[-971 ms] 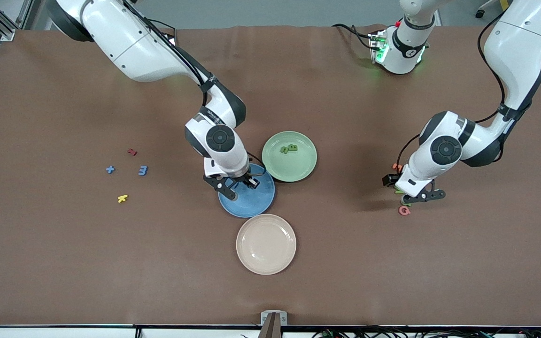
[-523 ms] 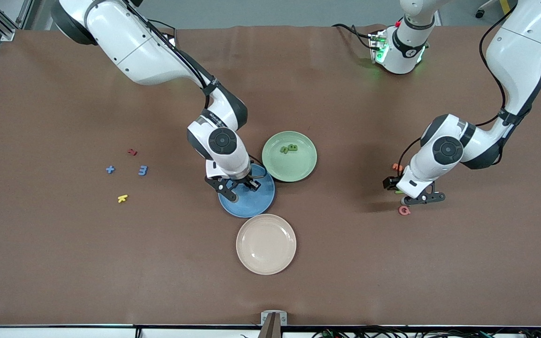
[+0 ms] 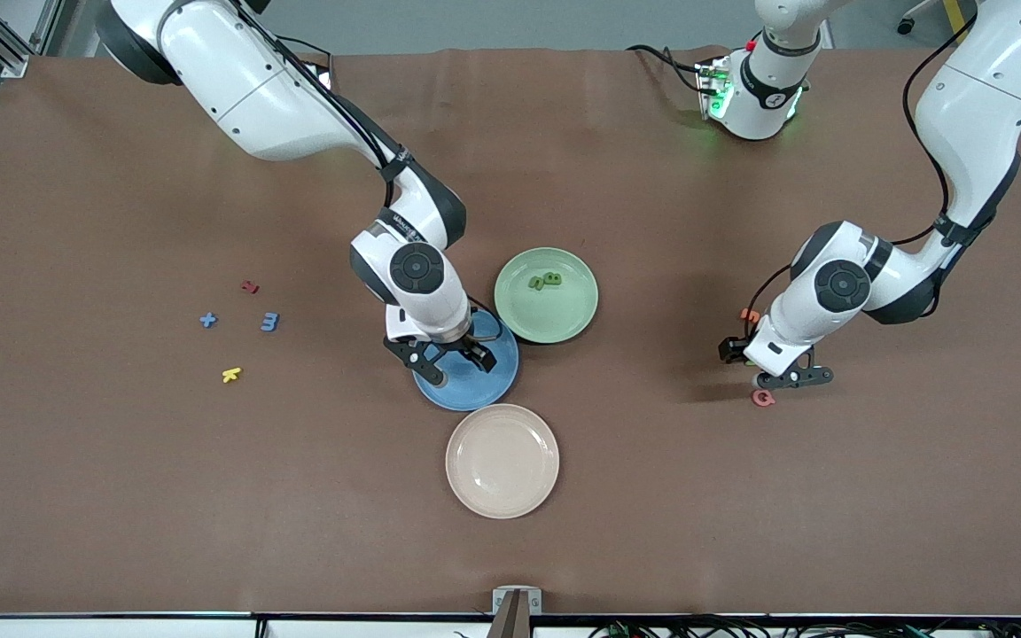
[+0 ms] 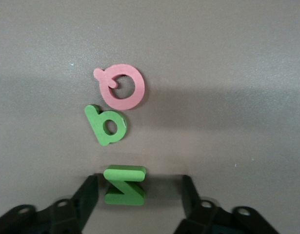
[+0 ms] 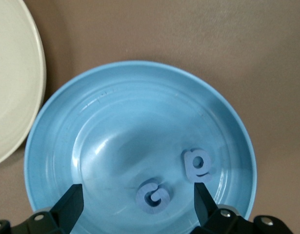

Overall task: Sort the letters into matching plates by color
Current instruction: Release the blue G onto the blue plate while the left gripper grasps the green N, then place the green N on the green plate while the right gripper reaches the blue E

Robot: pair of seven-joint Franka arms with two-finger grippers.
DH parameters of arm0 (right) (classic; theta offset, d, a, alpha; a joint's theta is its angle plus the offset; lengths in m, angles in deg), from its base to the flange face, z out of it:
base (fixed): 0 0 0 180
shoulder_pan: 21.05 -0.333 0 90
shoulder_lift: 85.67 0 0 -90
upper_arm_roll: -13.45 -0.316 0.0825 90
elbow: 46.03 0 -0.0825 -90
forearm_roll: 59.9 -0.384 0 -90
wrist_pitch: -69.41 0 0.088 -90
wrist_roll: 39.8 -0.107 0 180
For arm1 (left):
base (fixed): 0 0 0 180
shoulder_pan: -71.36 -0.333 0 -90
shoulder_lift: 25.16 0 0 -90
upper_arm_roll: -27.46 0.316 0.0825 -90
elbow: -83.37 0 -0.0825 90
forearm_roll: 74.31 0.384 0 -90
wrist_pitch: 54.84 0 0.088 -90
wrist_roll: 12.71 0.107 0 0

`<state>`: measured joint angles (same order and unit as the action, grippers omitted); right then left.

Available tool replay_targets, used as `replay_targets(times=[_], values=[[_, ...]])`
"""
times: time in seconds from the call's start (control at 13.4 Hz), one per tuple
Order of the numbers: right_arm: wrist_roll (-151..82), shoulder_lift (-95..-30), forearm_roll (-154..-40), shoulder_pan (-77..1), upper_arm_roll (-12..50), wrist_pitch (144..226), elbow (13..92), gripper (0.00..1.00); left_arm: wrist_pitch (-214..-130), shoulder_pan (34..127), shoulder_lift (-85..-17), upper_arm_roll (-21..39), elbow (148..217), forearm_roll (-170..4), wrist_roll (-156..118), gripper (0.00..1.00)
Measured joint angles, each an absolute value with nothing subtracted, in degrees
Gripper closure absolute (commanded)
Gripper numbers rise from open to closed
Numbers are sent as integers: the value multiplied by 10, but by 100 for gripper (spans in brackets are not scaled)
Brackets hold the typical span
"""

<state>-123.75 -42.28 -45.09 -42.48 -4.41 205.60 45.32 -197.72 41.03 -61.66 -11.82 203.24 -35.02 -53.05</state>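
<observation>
My right gripper [image 3: 455,361] hangs open just above the blue plate [image 3: 475,394]. Two blue letters [image 5: 152,196] [image 5: 197,165] lie loose in that blue plate [image 5: 140,107], apart from the fingers [image 5: 71,202]. Two green letters [image 3: 546,281] rest in the pale green plate [image 3: 555,319]. A blue plus [image 3: 207,320] and a blue 3 [image 3: 270,322] lie toward the right arm's end. My left gripper [image 4: 138,187] is low at the table, open, its jaws on either side of a green Z-shaped letter [image 4: 124,185] with a gap on one side. Another green letter [image 4: 107,125] lies beside it.
A pink Q [image 3: 763,398] and an orange letter [image 3: 750,315] lie close by my left gripper [image 3: 781,378]. A beige plate [image 3: 502,461] sits nearer the front camera than the blue plate. A red letter [image 3: 250,287] and a yellow one [image 3: 230,375] lie by the blue plus.
My right gripper has opened over the blue plate and a blue letter now lies free in it. My left gripper's jaws have narrowed around the green letter.
</observation>
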Motion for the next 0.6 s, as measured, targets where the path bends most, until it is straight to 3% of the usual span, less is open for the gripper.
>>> replay_targets(times=[0.37,0.6], values=[[-1172,-448,-446,-395,-41,1999,458,0,-1982,410,-617,-118,2030,-350,-530,59],[-1086,-503,-446,-348,-41,1993,520,0,-1982,410,-616,-119,2027,-350,-530,74]])
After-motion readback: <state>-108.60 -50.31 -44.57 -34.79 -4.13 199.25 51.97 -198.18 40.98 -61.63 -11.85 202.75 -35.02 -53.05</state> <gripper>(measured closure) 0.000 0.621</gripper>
